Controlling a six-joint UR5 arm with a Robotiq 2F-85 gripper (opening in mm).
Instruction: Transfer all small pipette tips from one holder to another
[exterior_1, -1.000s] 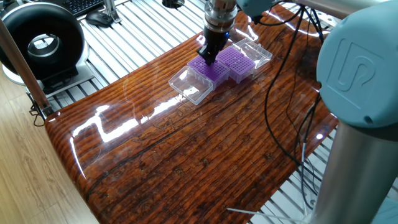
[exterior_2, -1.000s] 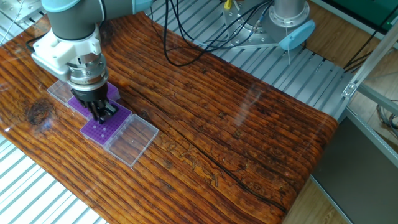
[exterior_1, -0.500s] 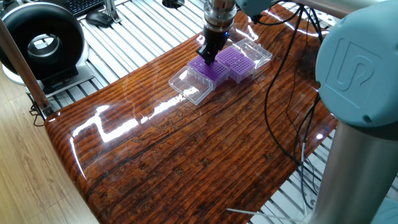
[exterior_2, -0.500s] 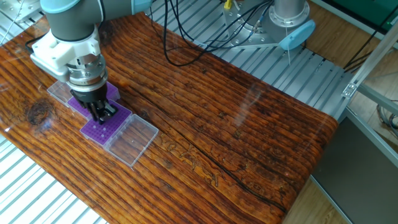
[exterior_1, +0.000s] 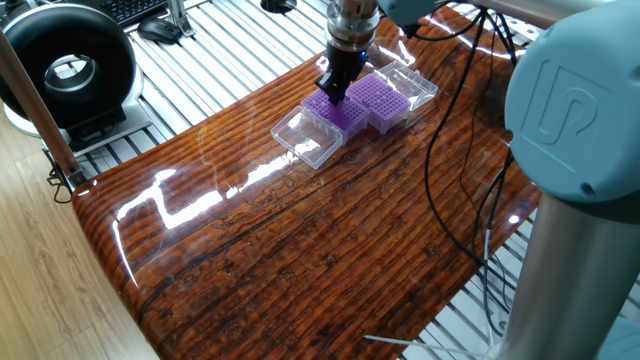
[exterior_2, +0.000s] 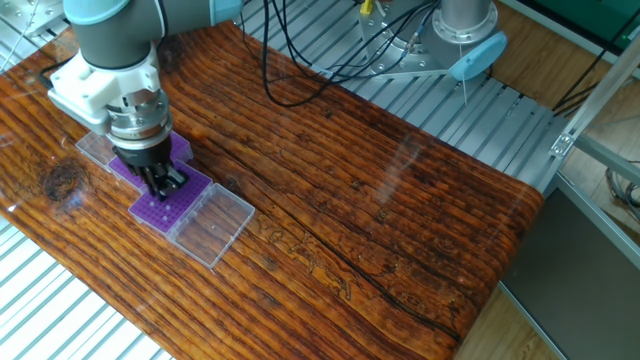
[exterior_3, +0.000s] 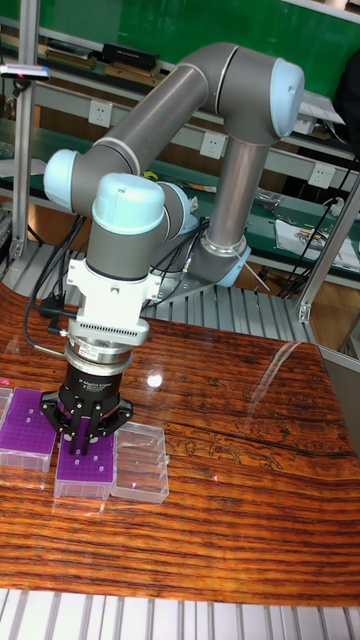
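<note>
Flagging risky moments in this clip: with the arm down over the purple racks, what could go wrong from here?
The gripper hangs close above one purple rack; a slight misalignment could press on the grid and shift the rack. The open clear lid and the second rack sit right alongside, so a sideways move might knock them.

The arm has grey tubes with light blue caps at the joints. Its wrist block is white, with a silver ring below and a black gripper. Black cables hang beside it.
</note>
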